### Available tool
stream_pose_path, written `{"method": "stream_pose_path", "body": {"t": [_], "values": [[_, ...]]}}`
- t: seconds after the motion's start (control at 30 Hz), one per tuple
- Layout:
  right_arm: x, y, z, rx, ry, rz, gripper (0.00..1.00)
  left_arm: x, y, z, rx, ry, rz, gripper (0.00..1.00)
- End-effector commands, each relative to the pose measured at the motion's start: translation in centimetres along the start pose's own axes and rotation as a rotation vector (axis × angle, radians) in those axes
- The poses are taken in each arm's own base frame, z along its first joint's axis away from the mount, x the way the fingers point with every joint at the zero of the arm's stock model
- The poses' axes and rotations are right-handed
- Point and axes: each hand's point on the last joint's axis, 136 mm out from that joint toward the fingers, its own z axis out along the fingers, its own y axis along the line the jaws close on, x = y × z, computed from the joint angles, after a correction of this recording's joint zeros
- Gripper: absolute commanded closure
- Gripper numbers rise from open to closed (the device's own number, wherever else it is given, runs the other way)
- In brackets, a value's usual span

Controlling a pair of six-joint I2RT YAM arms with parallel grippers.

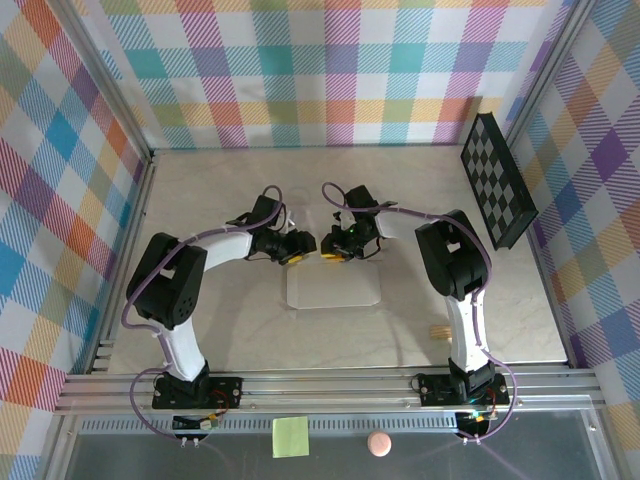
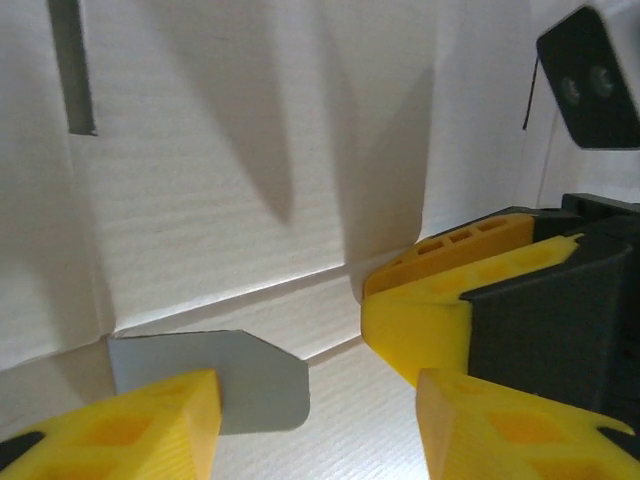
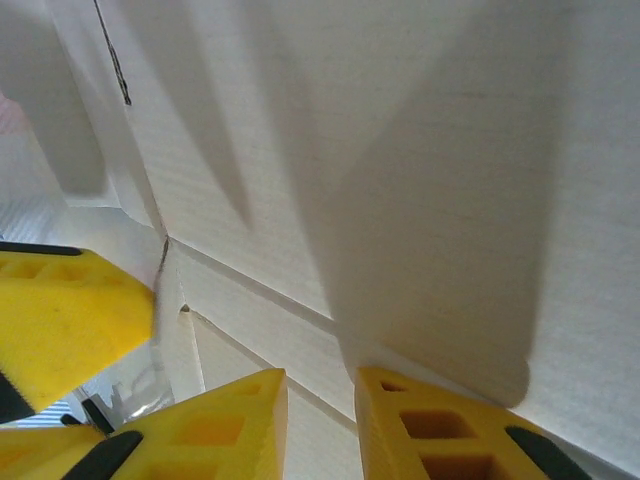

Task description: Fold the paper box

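The paper box (image 1: 335,288) lies pale and flat on the table's middle, its far panel raised between the two arms. My left gripper (image 1: 297,248) and right gripper (image 1: 335,248) meet at its far edge. In the left wrist view the creased white box (image 2: 230,200) stands close ahead. The left gripper (image 2: 315,425) is open, a grey tab (image 2: 255,385) lying beside its left finger. The right arm's yellow finger (image 2: 430,300) pokes in from the right. In the right wrist view the right gripper (image 3: 320,420) keeps a narrow empty gap under the box's raised panel (image 3: 400,150).
A black checkerboard panel (image 1: 497,180) leans against the right wall. A yellow-green sticky note (image 1: 290,436) and a pink round piece (image 1: 378,443) sit below the front rail (image 1: 330,385). A small tan object (image 1: 437,330) lies beside the right arm's base.
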Motion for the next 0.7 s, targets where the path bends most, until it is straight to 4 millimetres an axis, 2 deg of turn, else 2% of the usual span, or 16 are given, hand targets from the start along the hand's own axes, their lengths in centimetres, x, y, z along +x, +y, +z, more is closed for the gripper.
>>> {"method": "stream_pose_path", "body": {"t": [0.0,0.2,0.33,0.53,0.67], "values": [[2.2,-1.9,1.2,0.067,0.068,0.029,0.74,0.4,-0.6,1.1,0.02,0.042,0.012,0.5],[2.9,-2.8,1.8,0.075,0.087,0.041,0.75,2.2,1.0,2.8,-0.023,0.099,0.012,0.52],[3.6,-3.1,1.6,0.077,0.093,0.048,0.76,3.6,2.1,3.2,-0.038,0.128,-0.007,0.52],[5.7,-3.2,0.6,0.086,0.104,0.043,0.76,5.6,1.2,1.5,-0.007,0.142,0.014,0.5],[6.9,-2.5,-0.4,0.071,0.119,0.026,0.76,5.9,0.7,-0.3,-0.02,0.119,0.035,0.5]]}}
